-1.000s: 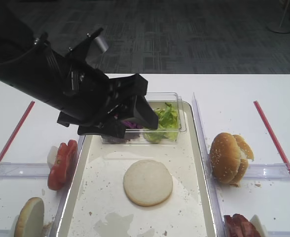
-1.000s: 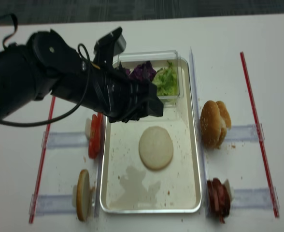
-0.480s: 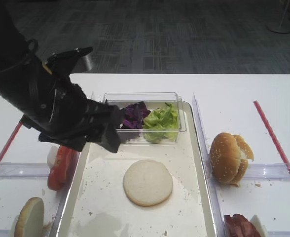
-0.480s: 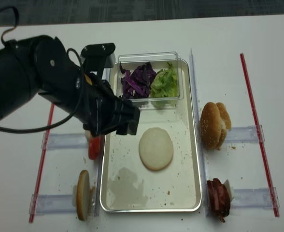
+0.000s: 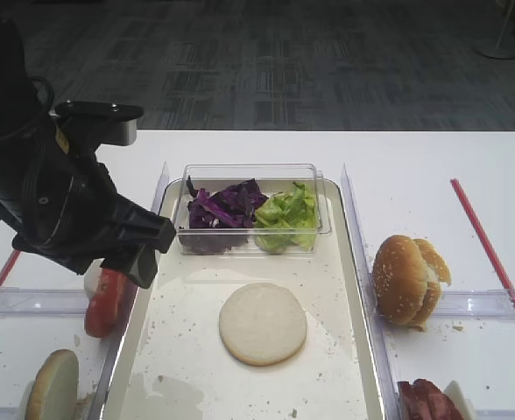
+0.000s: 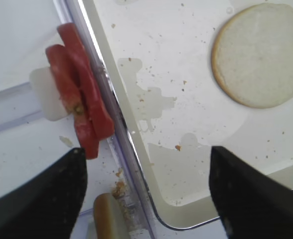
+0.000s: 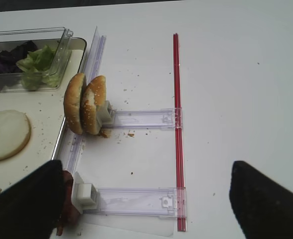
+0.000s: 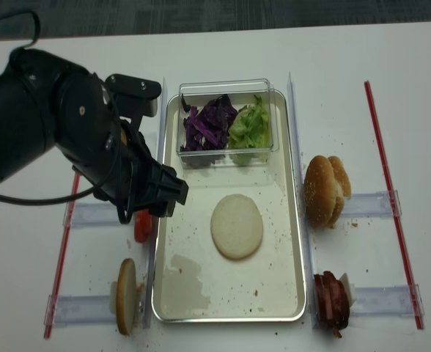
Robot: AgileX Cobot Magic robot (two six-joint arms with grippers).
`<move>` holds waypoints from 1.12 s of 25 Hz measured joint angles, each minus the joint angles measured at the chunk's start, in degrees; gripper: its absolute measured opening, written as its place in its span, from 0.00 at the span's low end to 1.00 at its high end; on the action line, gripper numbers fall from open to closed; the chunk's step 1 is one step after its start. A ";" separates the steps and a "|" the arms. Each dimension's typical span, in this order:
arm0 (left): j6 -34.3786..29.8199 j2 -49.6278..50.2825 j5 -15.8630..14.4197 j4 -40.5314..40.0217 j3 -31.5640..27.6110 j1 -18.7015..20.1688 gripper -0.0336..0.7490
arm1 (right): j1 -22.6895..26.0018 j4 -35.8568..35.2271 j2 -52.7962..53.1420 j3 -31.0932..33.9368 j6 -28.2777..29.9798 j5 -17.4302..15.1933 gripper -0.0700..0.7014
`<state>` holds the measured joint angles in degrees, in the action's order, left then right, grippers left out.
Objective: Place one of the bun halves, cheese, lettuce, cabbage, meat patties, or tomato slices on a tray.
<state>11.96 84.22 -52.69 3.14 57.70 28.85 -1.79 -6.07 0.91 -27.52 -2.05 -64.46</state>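
The tray (image 5: 349, 289) lies on the white bench (image 5: 468, 184) with one plain bun half (image 5: 263, 323) flat at its middle and a clear tub (image 5: 323, 197) at its far end holding cabbage (image 5: 222, 206) beside lettuce (image 5: 285, 214); left of the tray stand tomato slices (image 5: 107, 302) on edge and a second bun half (image 5: 52, 387), right of it a sesame bun (image 5: 405, 280) and meat patties (image 5: 426, 400), the last cut off by the frame edge. The left tool (image 6: 144, 184) hovers over the tray's left rim with jaws spread wide and nothing between them, its arm hiding most of the tomato slices from above. The right tool (image 7: 144, 199), seen only from its wrist camera, hangs right of the tray, jaws apart and empty.
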 joint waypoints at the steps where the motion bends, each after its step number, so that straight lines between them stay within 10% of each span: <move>1: 0.13 0.00 0.00 -0.08 0.00 0.00 0.65 | 0.00 0.00 0.00 0.00 0.00 0.00 0.97; 20: -3.19 0.00 -4.86 -7.21 0.00 -27.03 0.65 | 0.00 0.00 0.00 0.00 0.00 0.00 0.97; 28: -6.11 0.00 -5.91 -5.71 0.00 -30.20 0.65 | 0.00 0.00 0.00 0.00 0.00 0.00 0.97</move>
<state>5.86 84.22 -58.60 -2.56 57.70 -1.35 -1.79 -6.07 0.91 -27.52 -2.05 -64.46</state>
